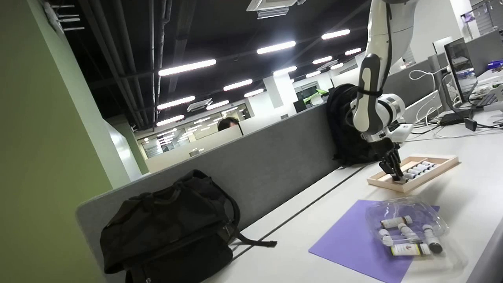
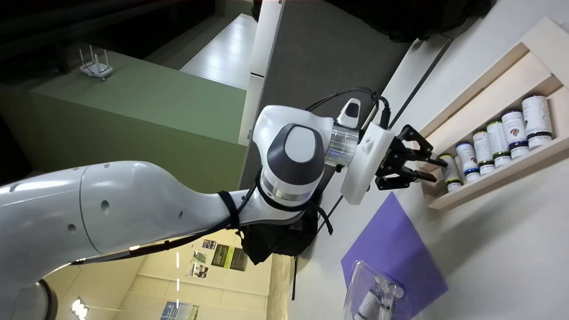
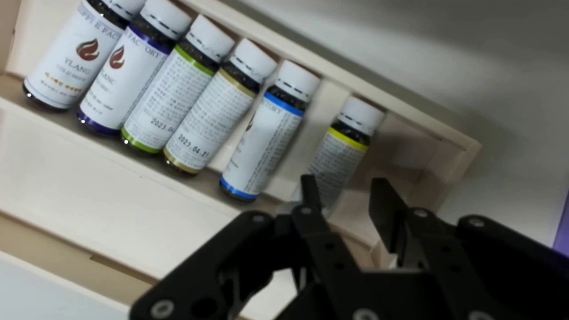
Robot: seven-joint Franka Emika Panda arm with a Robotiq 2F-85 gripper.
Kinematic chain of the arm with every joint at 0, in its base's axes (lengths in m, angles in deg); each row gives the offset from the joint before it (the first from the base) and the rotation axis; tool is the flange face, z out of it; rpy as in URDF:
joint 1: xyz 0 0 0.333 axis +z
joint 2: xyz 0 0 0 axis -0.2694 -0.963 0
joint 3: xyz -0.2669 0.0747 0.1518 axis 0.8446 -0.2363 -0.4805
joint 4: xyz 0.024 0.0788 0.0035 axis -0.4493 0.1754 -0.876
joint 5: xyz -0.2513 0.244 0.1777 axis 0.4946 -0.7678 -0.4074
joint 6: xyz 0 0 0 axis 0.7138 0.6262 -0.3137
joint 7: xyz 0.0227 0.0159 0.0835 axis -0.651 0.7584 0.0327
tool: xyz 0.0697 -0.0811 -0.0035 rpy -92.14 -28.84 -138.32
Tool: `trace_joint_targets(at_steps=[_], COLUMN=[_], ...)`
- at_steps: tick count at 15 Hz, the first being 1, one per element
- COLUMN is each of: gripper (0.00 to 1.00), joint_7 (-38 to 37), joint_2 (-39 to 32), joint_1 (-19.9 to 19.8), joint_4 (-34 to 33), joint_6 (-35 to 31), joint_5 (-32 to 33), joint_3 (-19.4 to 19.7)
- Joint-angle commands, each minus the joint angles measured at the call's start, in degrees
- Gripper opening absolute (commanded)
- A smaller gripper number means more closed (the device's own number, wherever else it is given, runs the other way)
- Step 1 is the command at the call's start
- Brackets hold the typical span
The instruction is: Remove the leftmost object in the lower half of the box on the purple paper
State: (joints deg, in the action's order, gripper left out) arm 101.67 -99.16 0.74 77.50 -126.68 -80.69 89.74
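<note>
Jaws of the gripper [image 3: 344,189] look parted a little wider than the yellow-banded bottle [image 3: 334,153] right of centre in the wrist view, gripping nothing: a gap shows at its right. Best to centre on it, then squeeze squarely across. Its long axis slants, cap [image 3: 361,115] toward upper right. In an exterior view the cap points down, toward the box rim [image 2: 489,181].

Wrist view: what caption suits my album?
The gripper, jaws parted, at the base end of a yellow-banded bottle, five more bottles sharing its wooden box.
</note>
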Motion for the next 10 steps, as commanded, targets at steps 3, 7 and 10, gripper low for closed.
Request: trace_joint_targets(at_steps=[3,7,10], gripper=[0.87,1.0,0.75], joint_7=[0.55,1.17,1.36], joint_2=[-1.75,-3.43,-3.67], joint_1=[-1.06,-2.03,-2.34], joint_4=[-1.47,-2.03,-2.1], joint_6=[-0.99,-2.57,-2.97], joint_5=[-0.24,-0.63,-0.48], joint_3=[-0.35,-1.08,-1.3])
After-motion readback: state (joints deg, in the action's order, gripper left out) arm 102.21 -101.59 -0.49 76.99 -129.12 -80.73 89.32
